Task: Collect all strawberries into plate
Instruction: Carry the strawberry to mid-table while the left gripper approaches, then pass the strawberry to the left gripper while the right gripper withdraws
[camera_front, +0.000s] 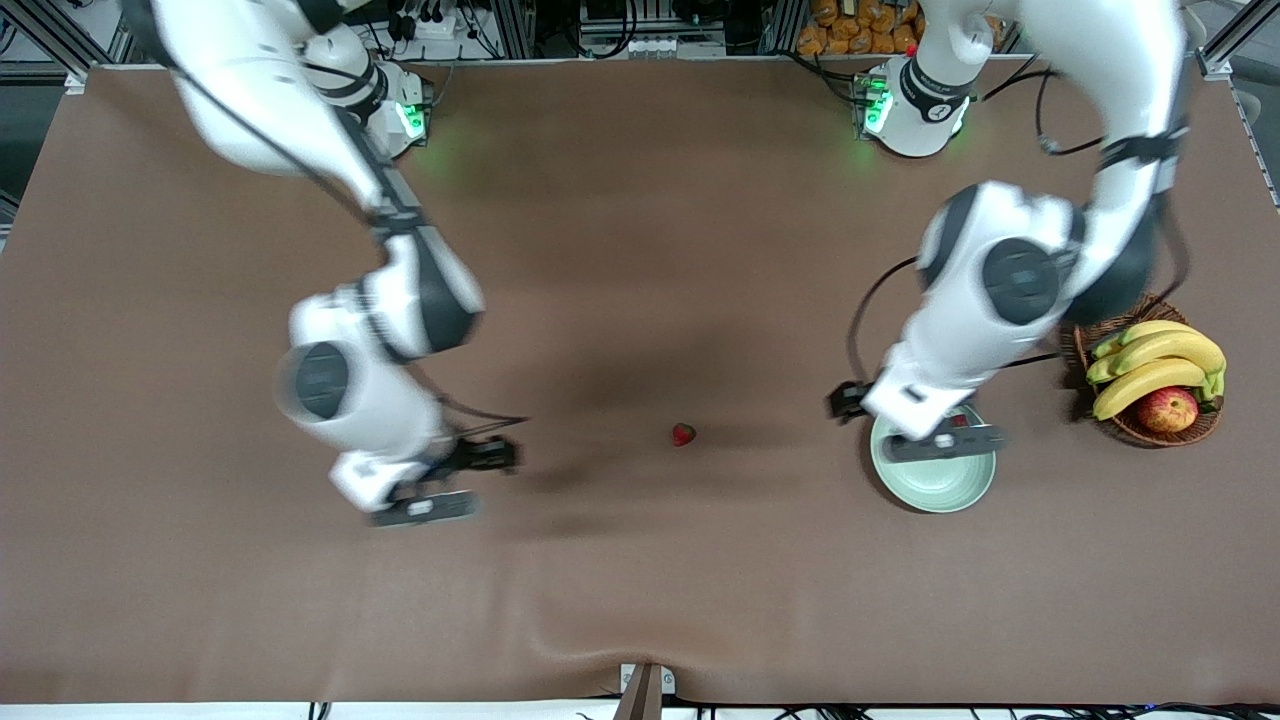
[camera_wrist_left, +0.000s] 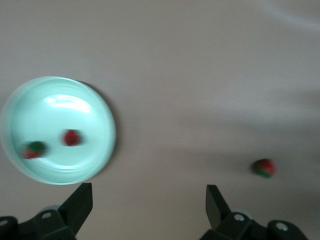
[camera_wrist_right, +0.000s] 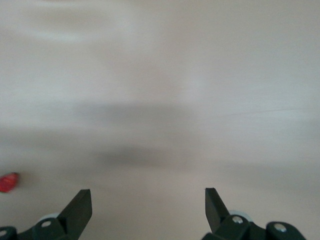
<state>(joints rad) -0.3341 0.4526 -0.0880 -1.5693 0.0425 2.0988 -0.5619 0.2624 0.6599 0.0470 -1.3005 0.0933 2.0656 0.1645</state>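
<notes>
The pale mint-green plate (camera_front: 932, 482) lies toward the left arm's end of the table. In the left wrist view the plate (camera_wrist_left: 55, 107) holds two strawberries (camera_wrist_left: 71, 137) (camera_wrist_left: 32, 149). A third strawberry (camera_front: 683, 434) lies on the brown table near the middle. It also shows in the left wrist view (camera_wrist_left: 264, 168) and at the edge of the right wrist view (camera_wrist_right: 7, 182). My left gripper (camera_front: 938, 443) hangs over the plate, open and empty (camera_wrist_left: 148, 200). My right gripper (camera_front: 425, 507) is open and empty (camera_wrist_right: 148, 200) over bare table toward the right arm's end.
A brown wicker basket (camera_front: 1140, 432) with bananas (camera_front: 1150, 360) and a red-yellow apple (camera_front: 1167, 409) stands beside the plate, at the left arm's end of the table. The brown cloth has a slight ripple along the front edge.
</notes>
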